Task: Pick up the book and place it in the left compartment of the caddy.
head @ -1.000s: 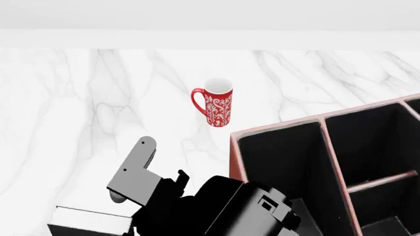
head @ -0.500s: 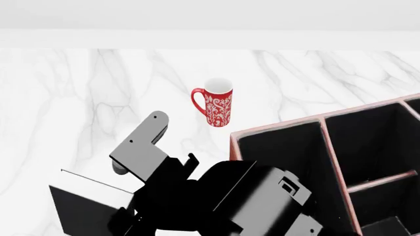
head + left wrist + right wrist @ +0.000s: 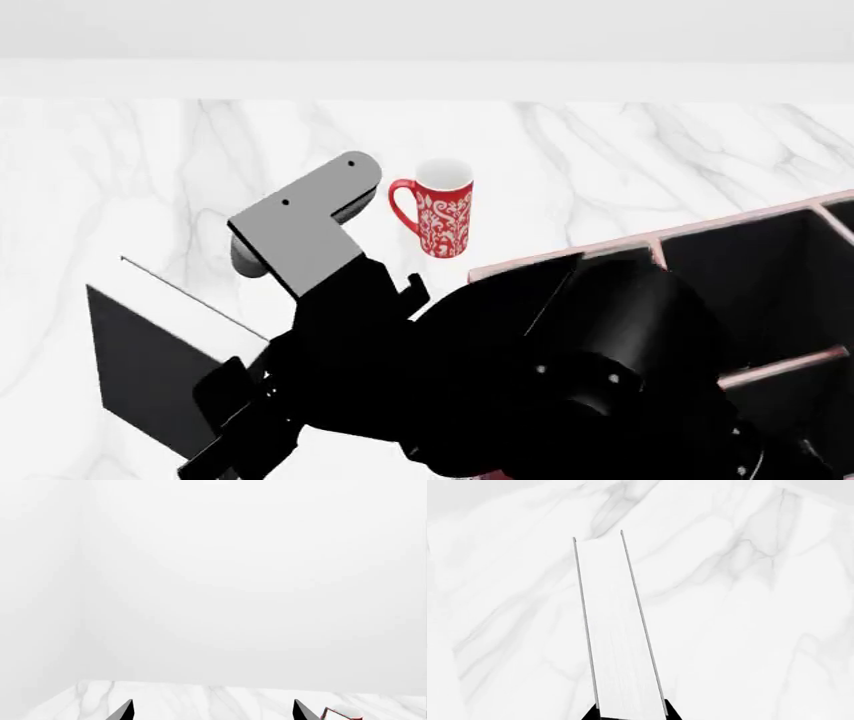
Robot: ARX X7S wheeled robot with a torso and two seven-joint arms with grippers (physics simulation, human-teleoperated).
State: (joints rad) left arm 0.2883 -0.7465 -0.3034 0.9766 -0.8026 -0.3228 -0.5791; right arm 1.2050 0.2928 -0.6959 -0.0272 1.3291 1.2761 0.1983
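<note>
My right gripper point(image 3: 630, 712) is shut on the book point(image 3: 617, 630), whose white page edges run away from the jaws between two thin dark covers. In the head view the black book point(image 3: 147, 365) hangs tilted above the marble table, at the left end of my right arm, with the gripper point(image 3: 247, 415) at its lower right edge. The reddish-brown caddy point(image 3: 754, 222) stands at the right. Its left compartment is almost wholly hidden behind the arm. In the left wrist view, my left gripper point(image 3: 212, 711) is open and empty, facing the wall.
A red patterned mug point(image 3: 442, 208) stands upright on the white marble table point(image 3: 160, 170), beyond the arm and left of the caddy. A sliver of the mug point(image 3: 341, 713) shows in the left wrist view. A white wall bounds the table's far edge.
My right arm has risen and swung up with the book, lifting it higher off the table. The arm now covers the caddy's left part.
</note>
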